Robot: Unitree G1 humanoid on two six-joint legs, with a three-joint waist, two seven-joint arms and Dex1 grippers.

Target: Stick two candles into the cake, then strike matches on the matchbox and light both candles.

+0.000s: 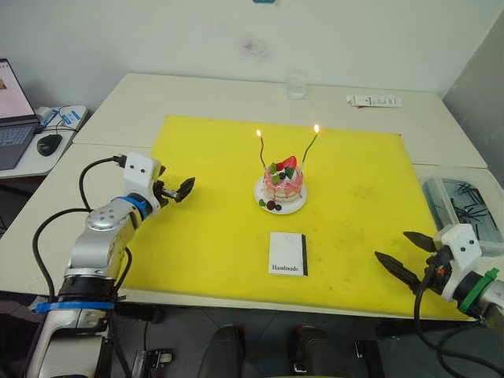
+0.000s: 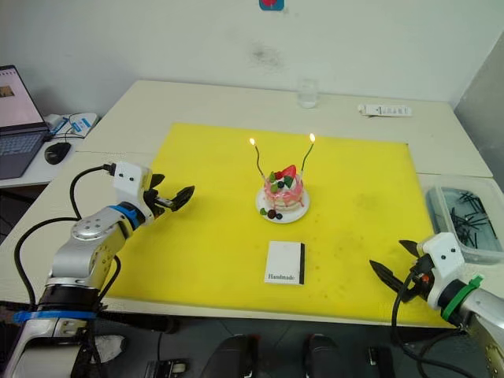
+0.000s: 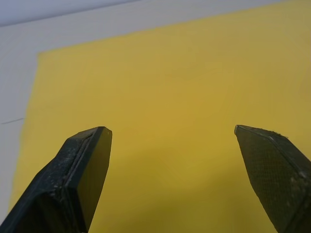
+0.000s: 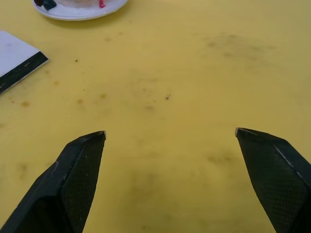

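Observation:
The pink cake (image 1: 283, 185) sits on its white plate (image 1: 279, 206) in the middle of the yellow mat (image 1: 213, 236). Two thin wavy candles stand in it, the left candle (image 1: 261, 151) and the right candle (image 1: 310, 146), each with a small flame at its tip. The white matchbox (image 1: 287, 253), marked "Handmade", lies flat in front of the cake. My left gripper (image 1: 181, 189) hovers open at the mat's left edge, empty. Over the mat's front right corner my right gripper (image 1: 405, 256) is also open and empty. Dark matches are in view in the clear bin.
A clear lidded bin (image 1: 465, 206) of dark matches stands at the right of the mat. A glass (image 1: 296, 84) and a white remote (image 1: 375, 101) sit at the table's far edge. On a side desk to the left are a laptop (image 1: 14, 118) and mouse (image 1: 49, 143).

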